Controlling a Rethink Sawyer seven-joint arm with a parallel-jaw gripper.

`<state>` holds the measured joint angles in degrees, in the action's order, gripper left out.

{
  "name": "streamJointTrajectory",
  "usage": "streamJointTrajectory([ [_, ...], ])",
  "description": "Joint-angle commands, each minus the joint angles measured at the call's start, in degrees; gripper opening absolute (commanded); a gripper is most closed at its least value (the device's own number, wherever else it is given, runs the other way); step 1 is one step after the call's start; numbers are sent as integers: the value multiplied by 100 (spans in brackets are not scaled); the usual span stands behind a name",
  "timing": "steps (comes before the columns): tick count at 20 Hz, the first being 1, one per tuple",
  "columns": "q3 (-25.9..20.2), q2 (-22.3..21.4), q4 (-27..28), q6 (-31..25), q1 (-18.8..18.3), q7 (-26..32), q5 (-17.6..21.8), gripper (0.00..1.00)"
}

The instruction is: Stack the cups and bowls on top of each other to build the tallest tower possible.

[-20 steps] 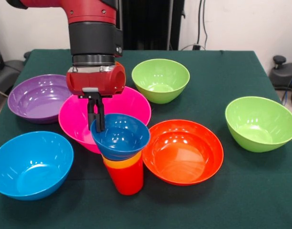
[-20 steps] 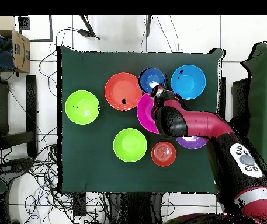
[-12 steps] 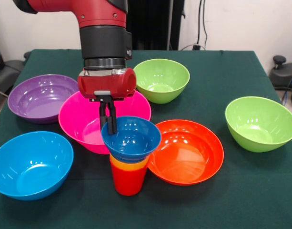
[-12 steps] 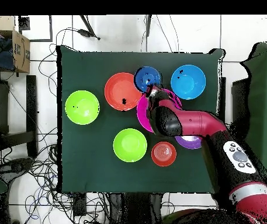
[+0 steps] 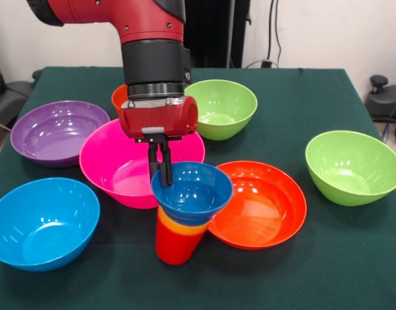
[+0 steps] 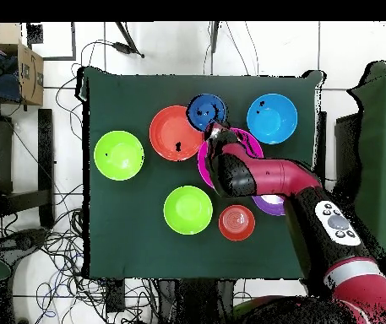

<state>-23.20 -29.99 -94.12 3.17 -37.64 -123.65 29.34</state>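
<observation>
Glossy pink bowl [image 5: 117, 169] lying half hidden behind the tilting tower [image 5: 183, 206]; pinching the small blue bowl [image 5: 192, 192] rim with the gripper [image 5: 161, 175]; hiding most of a small orange-red bowl [image 5: 119, 97]

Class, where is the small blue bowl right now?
In the front view, the small blue bowl tops the cup stack near the table's front, between the pink bowl and large orange-red bowl.
</observation>
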Motion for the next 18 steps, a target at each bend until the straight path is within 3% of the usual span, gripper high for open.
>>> streamJointTrajectory([
  [1,87,198,118,-106,303,-84,312,0],
  [18,485,136,211,-310,516,1,324,0],
])
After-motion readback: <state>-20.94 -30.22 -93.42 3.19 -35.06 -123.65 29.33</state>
